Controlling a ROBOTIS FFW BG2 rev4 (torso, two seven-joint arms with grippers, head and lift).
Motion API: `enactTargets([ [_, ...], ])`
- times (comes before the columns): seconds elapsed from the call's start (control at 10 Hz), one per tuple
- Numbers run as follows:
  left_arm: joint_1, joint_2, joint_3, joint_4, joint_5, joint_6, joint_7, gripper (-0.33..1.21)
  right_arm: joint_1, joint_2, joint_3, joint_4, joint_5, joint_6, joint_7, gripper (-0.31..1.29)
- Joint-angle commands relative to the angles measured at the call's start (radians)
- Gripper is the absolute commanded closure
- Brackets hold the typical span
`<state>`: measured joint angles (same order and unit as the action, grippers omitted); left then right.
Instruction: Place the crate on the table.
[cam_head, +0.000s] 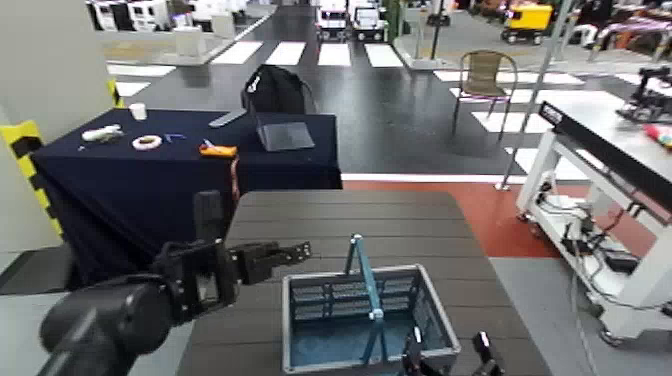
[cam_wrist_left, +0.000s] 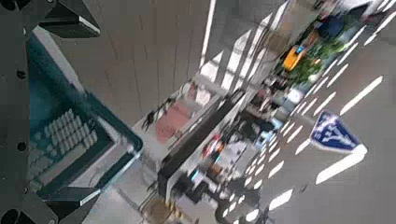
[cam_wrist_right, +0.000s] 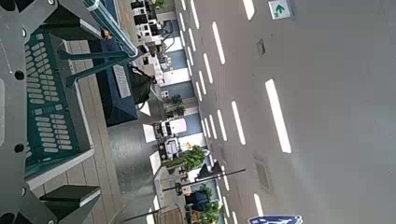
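1. The right end effector (cam_head: 448, 358) sits at the very near edge of the head view, just at the crate's near right corner. Only its two dark fingertips show there; in the right wrist view the fingers stand apart with nothing between them, so it is wide and empty.
2. The crate (cam_head: 366, 318) rests with its base flat on the dark plank worktop (cam_head: 340, 215), near that worktop's front edge and a little to the robot's right of centre. Its long axis runs left to right across the robot's front. The teal handle (cam_head: 365, 287) stands upright, arching from the far rim to the near rim.
3. The left end effector (cam_head: 285, 253) hovers just beside the crate's far left corner, reaching in from the robot's left, apart from the rim. Its fingers look spread and hold nothing; the left wrist view shows the crate's blue edge between the fingertips but not gripped.
4. Judging by this, the crate already lies on the worktop and both arms are clear of it. The right arm is the nearer one, the crate lying just forward and left of it.
5. Beyond stands a navy-draped table (cam_head: 190, 160) with small items, and a white-framed bench (cam_head: 600, 150) to the right.
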<state>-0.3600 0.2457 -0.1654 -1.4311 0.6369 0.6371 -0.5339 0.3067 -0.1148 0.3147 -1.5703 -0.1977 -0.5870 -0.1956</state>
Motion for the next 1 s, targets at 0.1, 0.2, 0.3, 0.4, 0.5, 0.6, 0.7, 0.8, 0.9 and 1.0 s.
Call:
enactTargets([
  [0.1,0.174,-0.011,0.063,-0.201,-0.106,-0.158,0.164,0.11,0.003,0.0,-0.008,-0.004,0.0,0.003,0.002,0.13],
  [0.2,0.23,-0.022,0.063,-0.238,-0.146,-0.247,0.226,0.11,0.006,0.0,-0.013,-0.005,0.001,0.003,0.004,0.13],
  [0.3,0.282,-0.034,0.066,-0.276,-0.206,-0.327,0.29,0.11,0.008,0.001,-0.017,-0.007,0.001,0.003,0.004,0.13],
  [0.4,0.334,-0.068,0.086,-0.295,-0.264,-0.402,0.316,0.11,0.011,0.001,-0.02,-0.008,0.003,0.003,0.005,0.13],
  [0.5,0.381,-0.091,0.101,-0.299,-0.299,-0.476,0.334,0.11,0.012,0.003,-0.025,-0.01,0.007,0.003,0.007,0.13],
  [0.6,0.424,-0.086,0.092,-0.307,-0.319,-0.533,0.373,0.11,0.014,0.004,-0.029,-0.011,0.012,0.004,0.008,0.13],
  [0.7,0.463,-0.075,0.066,-0.307,-0.33,-0.608,0.428,0.11,0.019,0.007,-0.034,-0.016,0.017,0.007,0.008,0.13],
  [0.8,0.503,-0.066,0.037,-0.301,-0.344,-0.692,0.496,0.11,0.023,0.01,-0.04,-0.019,0.023,0.01,0.008,0.13],
  [0.9,0.541,-0.063,0.014,-0.29,-0.353,-0.764,0.566,0.11,0.028,0.012,-0.043,-0.024,0.027,0.013,0.007,0.13],
  [1.0,0.575,-0.063,-0.003,-0.287,-0.388,-0.817,0.626,0.11,0.032,0.012,-0.046,-0.03,0.032,0.016,0.004,0.13],
])
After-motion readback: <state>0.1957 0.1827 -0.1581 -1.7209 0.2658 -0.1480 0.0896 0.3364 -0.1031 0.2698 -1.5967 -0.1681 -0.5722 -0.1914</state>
